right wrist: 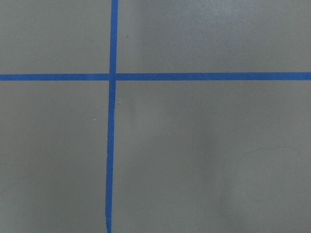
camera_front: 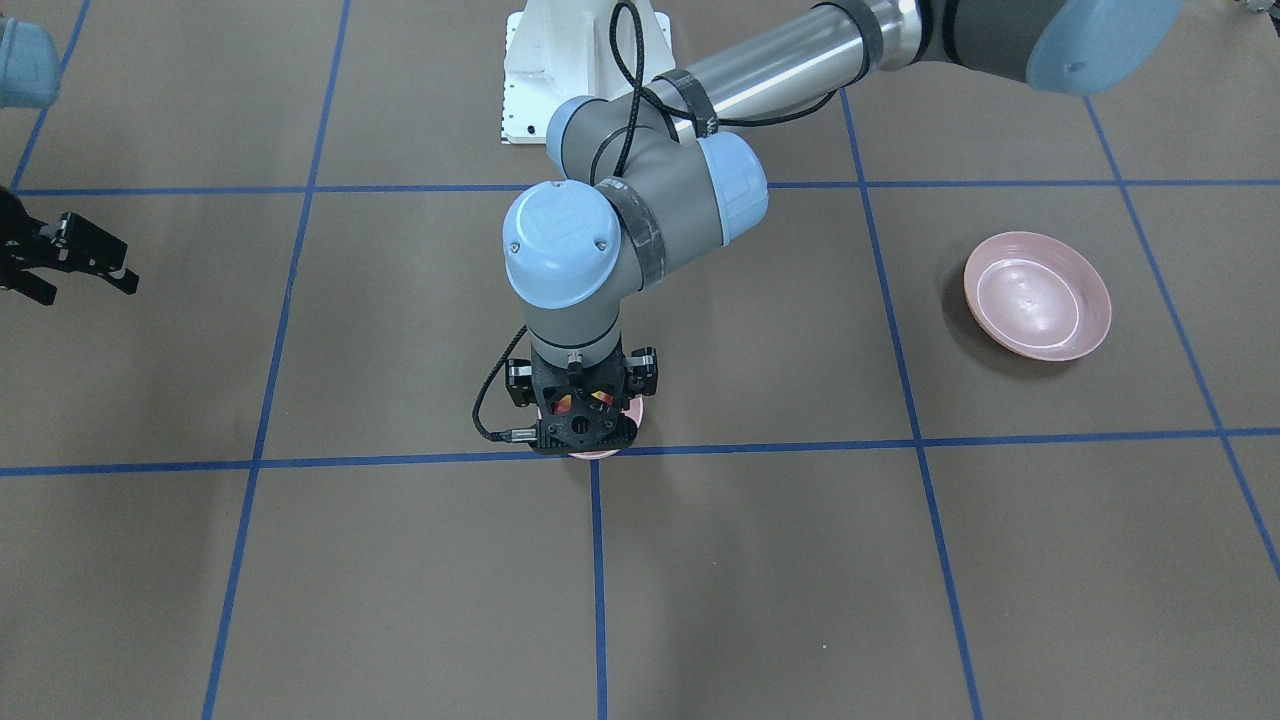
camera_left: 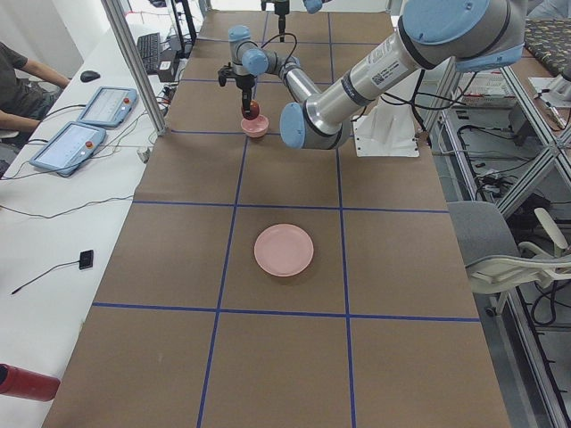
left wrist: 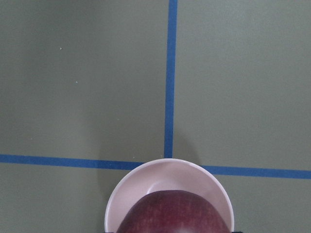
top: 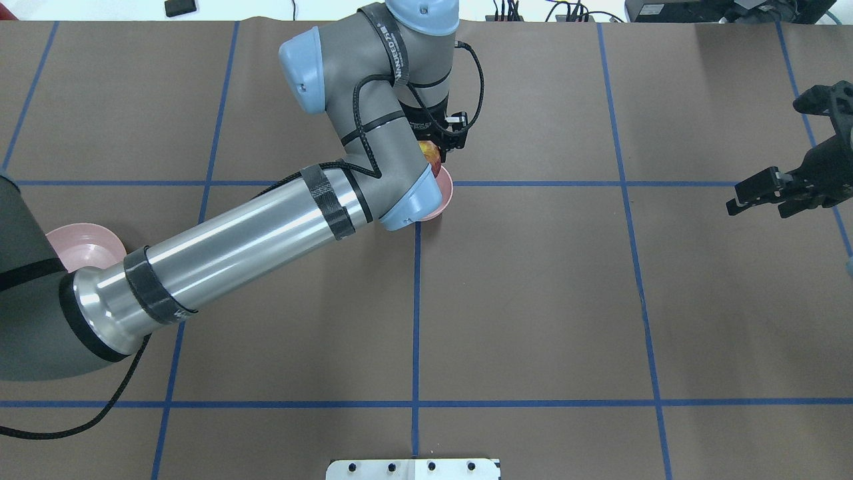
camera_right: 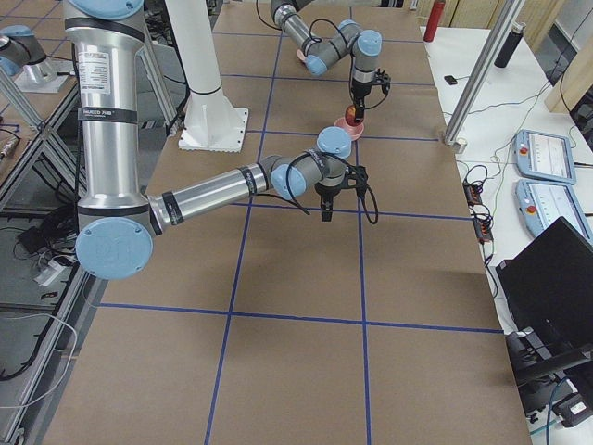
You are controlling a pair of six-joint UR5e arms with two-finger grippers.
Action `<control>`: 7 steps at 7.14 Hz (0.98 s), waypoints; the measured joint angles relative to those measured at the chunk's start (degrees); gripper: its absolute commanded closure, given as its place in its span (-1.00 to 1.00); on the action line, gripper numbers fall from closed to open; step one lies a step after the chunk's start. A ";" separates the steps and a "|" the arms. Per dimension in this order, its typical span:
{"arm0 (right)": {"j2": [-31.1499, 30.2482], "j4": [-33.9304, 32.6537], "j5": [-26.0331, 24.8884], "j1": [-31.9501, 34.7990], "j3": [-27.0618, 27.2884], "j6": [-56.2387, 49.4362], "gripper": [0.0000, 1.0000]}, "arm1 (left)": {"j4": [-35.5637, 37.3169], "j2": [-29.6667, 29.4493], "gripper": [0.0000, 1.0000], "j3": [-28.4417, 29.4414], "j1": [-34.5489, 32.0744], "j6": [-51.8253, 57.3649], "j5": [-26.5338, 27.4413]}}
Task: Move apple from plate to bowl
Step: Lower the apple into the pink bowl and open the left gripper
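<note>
My left gripper [camera_front: 583, 408] is shut on the dark red apple [camera_front: 563, 405] and holds it just above the small pink bowl [camera_front: 600, 453] near the table's middle. The left wrist view shows the apple [left wrist: 170, 213] over the bowl's rim [left wrist: 146, 174]. In the overhead view, the apple [top: 434, 158] and bowl [top: 444, 195] are partly hidden by the arm. The wide pink plate [camera_front: 1037, 295] lies bare on the robot's left side, and the left arm half covers it in the overhead view [top: 83, 243]. My right gripper [top: 766, 197] hangs open and empty far to the right.
The brown table cover carries a grid of blue tape lines [right wrist: 112, 145]. The robot's white base [camera_front: 585, 60] stands at the table's near edge. My left arm [top: 253, 233] stretches across the table's left half. Beyond the table's far edge are operator panels [camera_left: 76, 143] and a person.
</note>
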 measured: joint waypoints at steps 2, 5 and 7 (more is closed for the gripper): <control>0.24 -0.12 -0.06 -0.06 -0.12 0.06 -1.00 | -0.83 0.14 1.00 0.84 1.04 -0.13 0.55; 0.33 -0.18 -0.07 -0.09 -0.25 0.07 -1.00 | -0.93 0.26 1.00 1.11 1.78 -0.18 1.45; 0.34 -0.20 -0.07 -0.09 -0.26 0.07 -1.00 | -1.19 0.30 -0.63 1.57 2.22 -0.14 2.12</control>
